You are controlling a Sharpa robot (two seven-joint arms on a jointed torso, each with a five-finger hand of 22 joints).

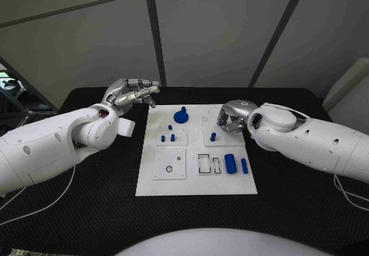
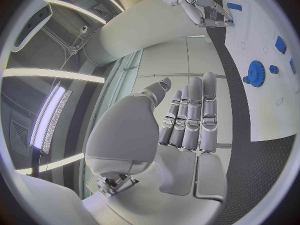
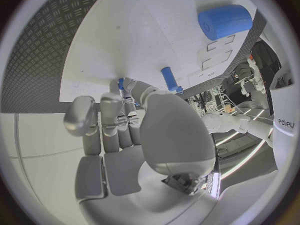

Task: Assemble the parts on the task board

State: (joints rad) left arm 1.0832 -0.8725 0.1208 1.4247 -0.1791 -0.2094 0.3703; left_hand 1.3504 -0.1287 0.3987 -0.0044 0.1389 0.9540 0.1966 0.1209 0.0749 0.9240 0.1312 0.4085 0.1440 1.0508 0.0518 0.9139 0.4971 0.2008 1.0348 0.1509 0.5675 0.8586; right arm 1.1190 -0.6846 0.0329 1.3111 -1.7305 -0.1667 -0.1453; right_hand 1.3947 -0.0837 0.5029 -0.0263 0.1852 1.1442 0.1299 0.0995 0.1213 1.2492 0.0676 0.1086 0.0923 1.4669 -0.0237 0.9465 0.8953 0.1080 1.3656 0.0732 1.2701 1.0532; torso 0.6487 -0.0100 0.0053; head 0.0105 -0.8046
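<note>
White task board (image 1: 192, 184) at mid-desk, on the black desk (image 1: 92, 213), set with small blue parts: a toothed wheel (image 1: 181, 116) near the far edge, three short pegs (image 1: 170, 127) just left of centre, a single upright peg (image 1: 213, 137) on a raised square toward the right, and a thick cylinder (image 1: 230, 161) lying beside a thin bar (image 1: 245, 166) near the right edge. On the near left square, a black ring (image 1: 168, 169); next to the cylinder, a rectangular pocket (image 1: 205, 164), contents too small to make out. Right hand (image 1: 233, 118) down on the board's far right part, beside the upright peg, fingertips hidden from the head camera under the knuckles. From the right wrist, fingers (image 3: 109, 120) bent down to the white surface with a speck of blue (image 3: 120, 83) at their tips, whether pinched or merely touched impossible to tell. Left hand (image 1: 135, 92) raised over the board's far left corner, off the surface; from the left wrist, fingers (image 2: 190, 117) straight and side by side, thumb apart, holding nothing, with the wheel well beyond them.
</note>
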